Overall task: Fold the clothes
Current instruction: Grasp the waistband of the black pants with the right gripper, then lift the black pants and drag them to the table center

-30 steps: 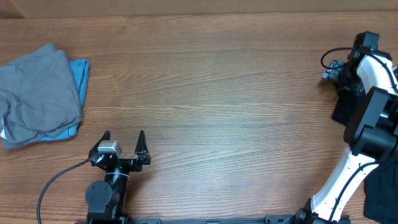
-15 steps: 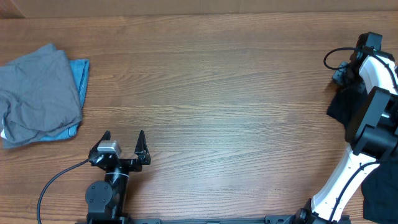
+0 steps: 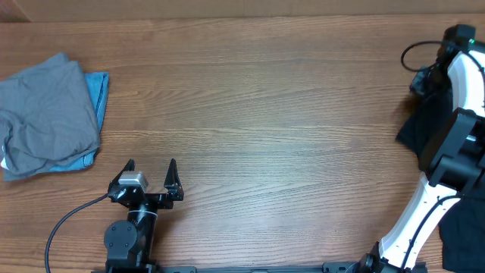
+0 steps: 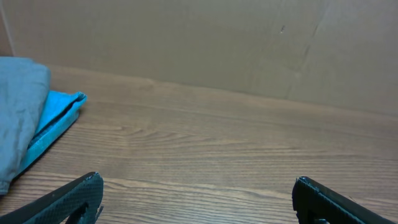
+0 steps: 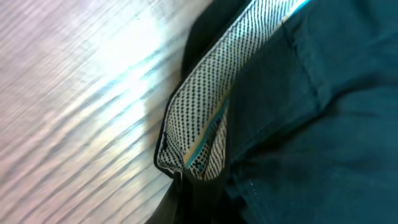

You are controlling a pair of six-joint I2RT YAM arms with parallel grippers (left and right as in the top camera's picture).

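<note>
Four pieces of clothing are showing on the table (image 3: 265, 114): two black, one grey, one light-blue. The black garment (image 3: 417, 129) is lying at the right edge of the overhead frame, partly under the right arm (image 3: 464, 91), with its long axis running roughly top to bottom of the picture. The second black piece (image 3: 462, 235) is sitting in the lower right corner. The right gripper (image 3: 421, 80) is positioned at the upper end of the black garment. Its wrist view is filling with dark cloth and a dotted lining (image 5: 199, 124), and the jaws are clamping the fabric. The left gripper (image 3: 151, 163) is waiting at lower left with its jaws spread and holding nothing. The grey garment (image 3: 49, 114) is lying to the upper left of the left gripper, on top of the light-blue piece (image 3: 98, 87), whose edge is protruding on the right side. Judgement: the right arm is much the nearer to the black garment; the left gripper is well apart from it, across the table's width.
</note>
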